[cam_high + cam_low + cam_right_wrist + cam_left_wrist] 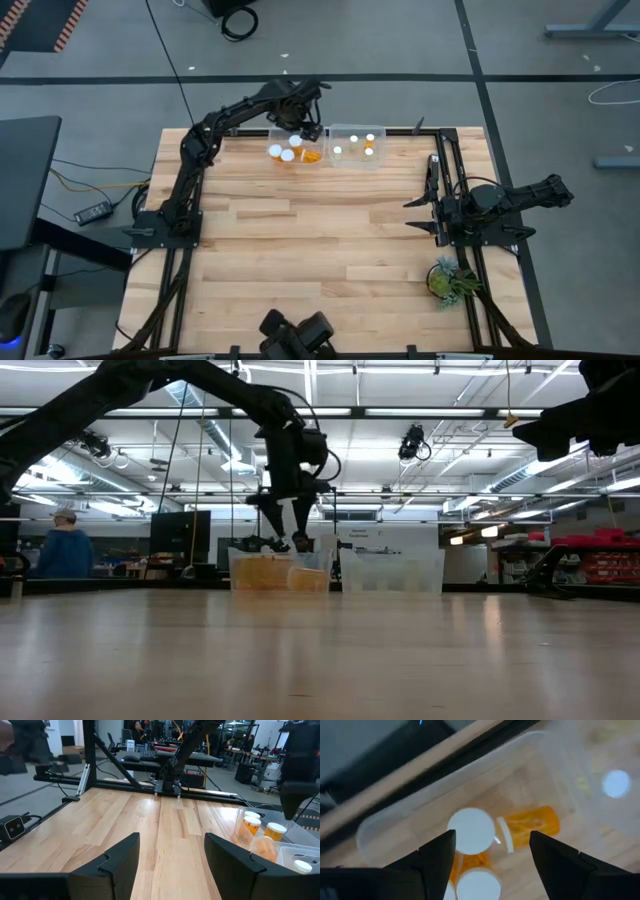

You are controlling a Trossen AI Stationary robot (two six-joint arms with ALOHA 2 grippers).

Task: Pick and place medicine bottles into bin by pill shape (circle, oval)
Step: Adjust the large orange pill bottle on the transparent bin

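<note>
Left tool (303,131) hangs over the left bin (283,133) at the far edge of the counter (300,250), fingers (437,857) spread apart w/ nothing between them. Low view shows the same tool (288,540) just above that bin's rim, tips pointing down into it.

Directly under it, per left wrist view: medicine bottles (472,832) inside the clear bin. One stands upright w/ white cap facing up, another lies on its side just beside it, orange body out toward the bin wall, a third cap shows nearer the fingers. High view shows approx. three white caps plus an orange body in this bin.

Just beside it, to the right, a second clear bin (355,130) holds more bottles, four small white caps visible from above. The two bins sit side by side, nearly touching.

Right tool (432,181) waits at the counter's right side, well apart from both bins, fingers (120,860) open & empty, pointing inward across the counter.

Small green plant (447,280) sits near the right front corner. A person (66,548) in blue stands in the room beyond the counter.
</note>
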